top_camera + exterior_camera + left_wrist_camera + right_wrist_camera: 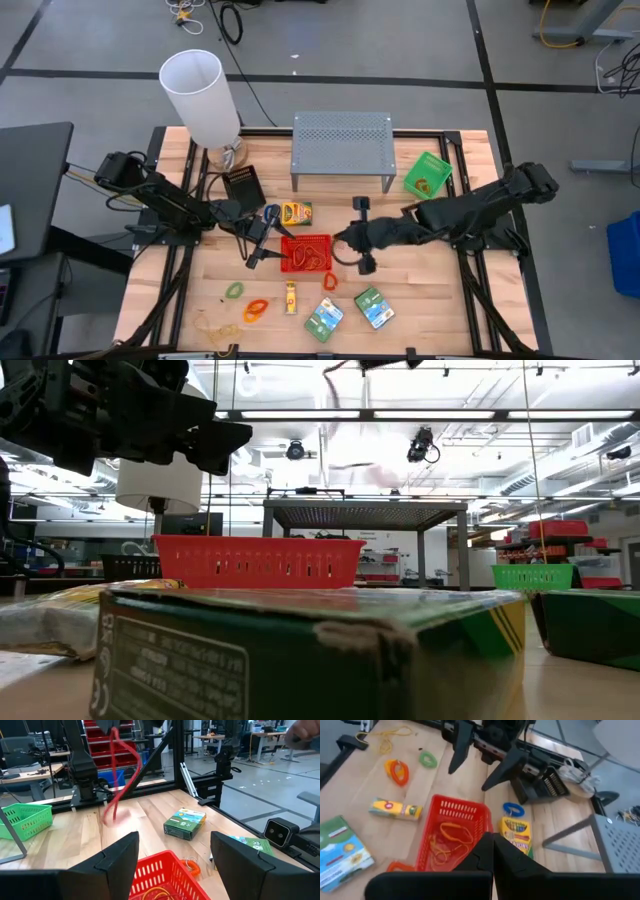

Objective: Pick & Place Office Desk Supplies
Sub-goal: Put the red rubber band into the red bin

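Red band [120,780] (motion-blurred streak)

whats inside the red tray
The red tray holds loose orange rubber bands on its floor. In the high view the near corner is clear of the right gripper, jaws shut, so anything there stays in sight.

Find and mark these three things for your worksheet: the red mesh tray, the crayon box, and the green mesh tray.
red mesh tray [305,252]: high view, on the tray's middle, over its floor.
crayon box [516,833]: right wrist view, on the box's printed yellow face.
green mesh tray [428,174]: high view, on the middle of the tray.
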